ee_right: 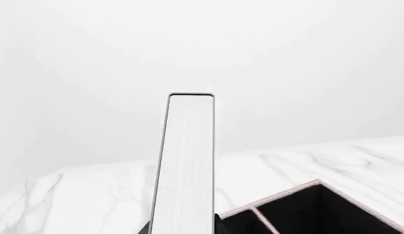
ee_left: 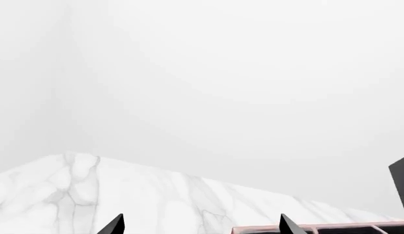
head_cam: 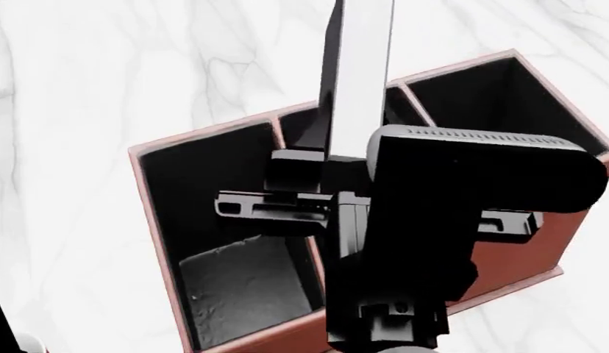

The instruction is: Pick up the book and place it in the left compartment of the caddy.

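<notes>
Black book (head_cam: 359,73), seemingly clamped in right gripper (head_cam: 329,165), above the caddy (head_cam: 501,261).

The table (head_cam: 108,88) is white marble with faint grey veining, filling the left side and upper corners of the head view. The caddy (head_cam: 540,257), across the middle of that frame, has reddish-brown outer walls, a pale pinkish rim and a black lining; its left compartment (head_cam: 240,290), at lower left, shows a mottled dark grey floor. The book (ee_right: 186,165), centred in the right wrist view, shows white, finely lined page edges framed by thin black covers. The background there is plain pale grey-white.
</notes>
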### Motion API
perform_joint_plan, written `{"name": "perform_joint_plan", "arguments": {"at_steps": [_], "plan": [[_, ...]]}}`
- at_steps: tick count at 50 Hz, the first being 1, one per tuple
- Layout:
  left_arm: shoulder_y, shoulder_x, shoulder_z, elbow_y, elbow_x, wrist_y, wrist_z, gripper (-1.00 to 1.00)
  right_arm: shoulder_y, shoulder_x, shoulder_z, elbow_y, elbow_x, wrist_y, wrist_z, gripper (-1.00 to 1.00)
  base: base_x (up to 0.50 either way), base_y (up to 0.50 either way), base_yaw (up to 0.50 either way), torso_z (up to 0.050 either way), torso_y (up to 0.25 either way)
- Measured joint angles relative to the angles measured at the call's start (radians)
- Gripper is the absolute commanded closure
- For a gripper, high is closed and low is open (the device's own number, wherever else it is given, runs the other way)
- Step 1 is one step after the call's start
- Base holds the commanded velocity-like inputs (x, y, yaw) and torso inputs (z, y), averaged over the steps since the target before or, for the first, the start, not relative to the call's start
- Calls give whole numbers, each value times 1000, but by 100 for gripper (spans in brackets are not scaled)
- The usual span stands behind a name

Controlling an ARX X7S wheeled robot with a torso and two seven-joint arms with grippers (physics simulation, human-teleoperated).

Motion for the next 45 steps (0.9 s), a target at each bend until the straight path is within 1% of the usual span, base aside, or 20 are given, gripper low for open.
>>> {"name": "perform_joint_plan", "arguments": {"at_steps": [9, 20, 32, 45], "plan": [[0, -3, 2, 2, 0, 1, -4, -100, 16, 1, -1, -4, 155, 53, 33, 100, 0, 0, 0, 0, 1], [0, -6, 5, 1, 0, 3, -6, -100, 31, 5, -14, -1, 277, 89, 57, 100, 0, 0, 0, 0, 2], [0, -10, 7, 4, -2, 3, -11, -100, 37, 22, -34, 22, 347, 115, 52, 100, 0, 0, 0, 1, 1], [0, -11, 14, -3, 1, 9, -11, -100, 43, 35, -47, 103, 392, 127, -9, 100, 0, 0, 0, 0, 2]]}}
